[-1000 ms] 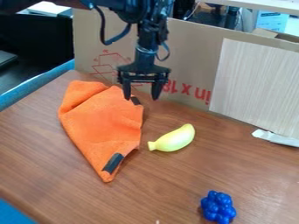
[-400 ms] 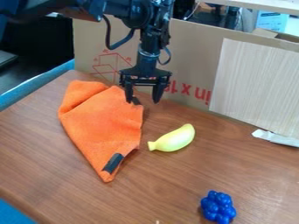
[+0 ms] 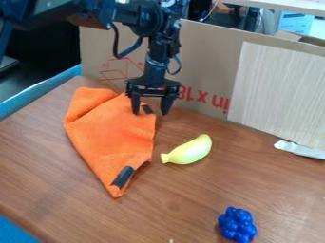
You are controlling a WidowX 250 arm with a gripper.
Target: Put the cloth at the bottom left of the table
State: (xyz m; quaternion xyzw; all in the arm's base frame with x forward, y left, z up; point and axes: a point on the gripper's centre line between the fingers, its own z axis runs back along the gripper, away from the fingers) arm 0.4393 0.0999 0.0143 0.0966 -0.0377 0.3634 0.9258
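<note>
- The arm (image 3: 136, 14) comes in from the upper left, and its last part drops almost straight down, a black cable (image 3: 130, 50) looping at its side.
- The gripper (image 3: 150, 113) hangs upright, pointing down at the far part of the table (image 3: 190, 204), in front of the cardboard (image 3: 203, 57).
- Its fingers (image 3: 167, 103) stand apart, with nothing clamped between them.
- The cloth (image 3: 111, 137), orange and loosely folded, lies on the left half of the table, well back from the near left corner.
- One finger overlaps the cloth's far right edge in the view, the other is just to the right of it; whether either touches cannot be told.
- A dark patch (image 3: 147, 109) on that edge shows between the fingers, and a second patch (image 3: 122, 176) sits near the cloth's pointed near end.
- The yellow banana (image 3: 190, 151) lies just right of the cloth, apart from it; the blue grapes (image 3: 237, 225) are nearer the camera.
- A pale panel (image 3: 276, 95) stands against the cardboard, a white strip (image 3: 300, 149) at its foot.
- Behind are a white shelf (image 3: 285, 4) and a blue box (image 3: 295, 23).
</note>
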